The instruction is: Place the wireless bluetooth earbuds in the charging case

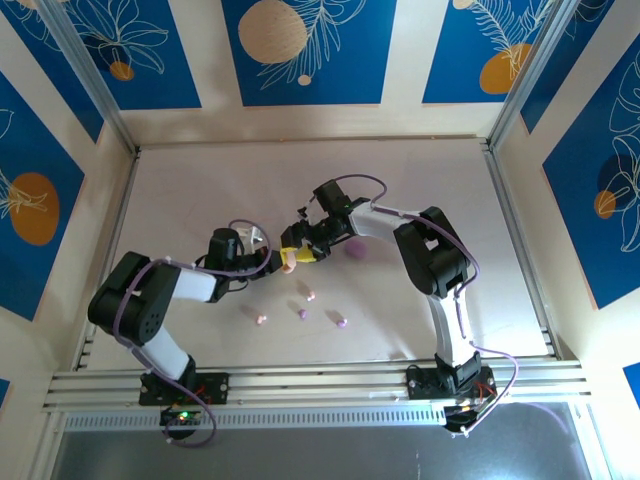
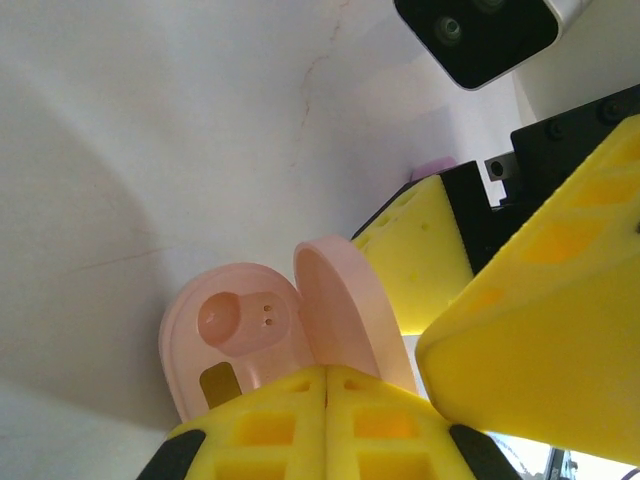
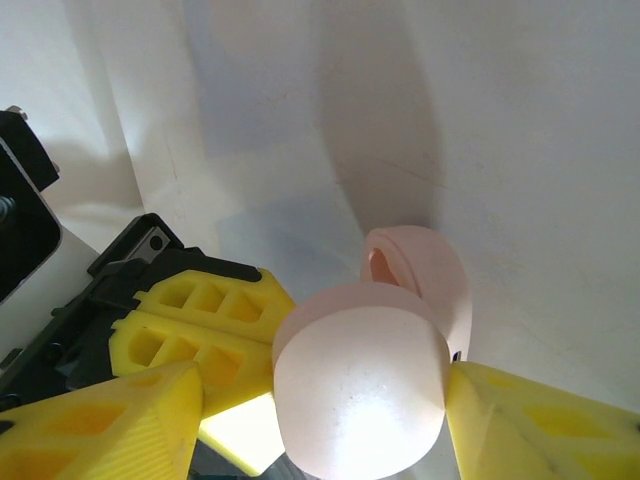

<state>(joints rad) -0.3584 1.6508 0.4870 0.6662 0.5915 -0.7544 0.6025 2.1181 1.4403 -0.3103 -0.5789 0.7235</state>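
My left hand (image 2: 327,375) is closed, its two yellow fingers pressed together, and the open pink charging case (image 2: 235,330) sits right at their tips. I cannot tell whether any part of the case is pinched between them. In the left wrist view the case base faces the camera with one round well visible, and the lid (image 2: 345,315) stands up from its right side.

My right hand (image 3: 325,385) is spread wide. Its fingers stand on either side of the lid's rounded back, with a bright gap on the left side. The right finger is close against the lid, though I cannot tell if it touches.

From above, both hands meet over the middle of the bench (image 1: 200,200). The four earbuds (image 1: 302,313) lie loose on the bench nearer to me than the hands. They are scattered in a rough row, two pink and two purple, all apart from the case and from both hands. A purple case (image 1: 355,248) rests just right of my right hand.
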